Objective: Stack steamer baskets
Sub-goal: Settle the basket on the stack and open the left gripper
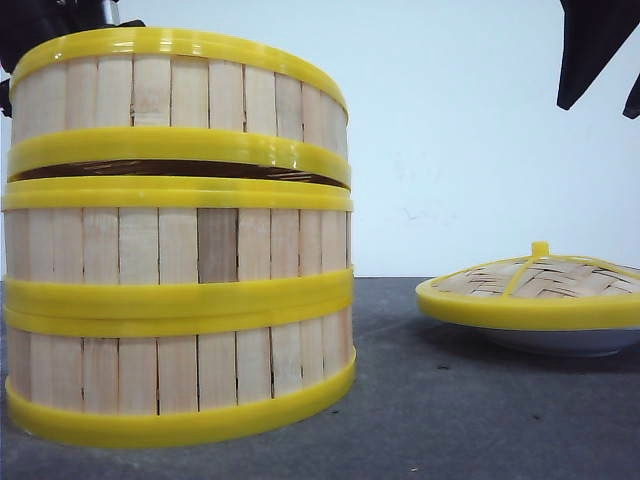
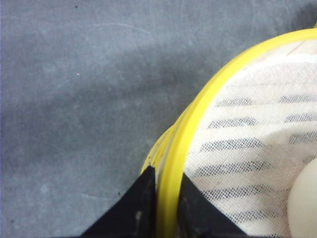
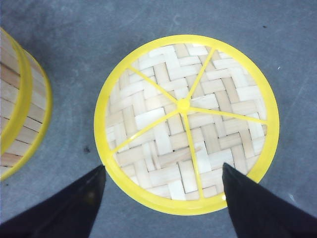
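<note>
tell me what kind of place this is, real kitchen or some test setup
Probably a test bench, not a kitchen: a bare grey tabletop, a plain white backdrop, and only props on it, stacked steamer baskets and a woven lid on a white plate.

Three slatted, yellow-banded steamer baskets (image 1: pixel 180 250) stand stacked on the dark tabletop, the top one apparently seated slightly askew.

A dark grey surface (image 1: pixel 420 400) is carrying a stack of steamer baskets (image 1: pixel 178 250) at the frame's left, while a white plate (image 1: pixel 560 342) is sitting at the right.
</note>
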Controlling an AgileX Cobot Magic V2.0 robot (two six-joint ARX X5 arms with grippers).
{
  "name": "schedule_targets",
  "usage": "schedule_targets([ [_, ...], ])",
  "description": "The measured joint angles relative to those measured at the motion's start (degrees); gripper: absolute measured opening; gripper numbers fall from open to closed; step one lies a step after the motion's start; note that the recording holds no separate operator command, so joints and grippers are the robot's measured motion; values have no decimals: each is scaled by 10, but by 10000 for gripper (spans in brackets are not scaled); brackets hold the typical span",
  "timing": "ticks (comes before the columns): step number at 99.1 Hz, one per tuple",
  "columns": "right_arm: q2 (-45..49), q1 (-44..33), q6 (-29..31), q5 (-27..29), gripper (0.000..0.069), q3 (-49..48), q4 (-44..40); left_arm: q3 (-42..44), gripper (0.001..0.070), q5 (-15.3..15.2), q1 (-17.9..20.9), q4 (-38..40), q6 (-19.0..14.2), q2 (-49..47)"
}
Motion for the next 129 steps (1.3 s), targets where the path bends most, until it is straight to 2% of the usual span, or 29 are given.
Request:
schedule_targets([
  [19, 0, 0, 0, 0, 464, 0, 10, -7, 26, -6, -13, -20, 4, -38],
  [36, 0, 0, 0, 0, 464, 0, 11, -7, 26, 3, -15, -29, 15, -67],
  [54, 0, 0, 0, 0, 464, 0, 10, -7, 26, -10, -15, -24, 19, -60],
  [129, 0, 0, 0, 0, 464, 0, -3, -7, 26, -9, -14, 2, 19, -20],
])
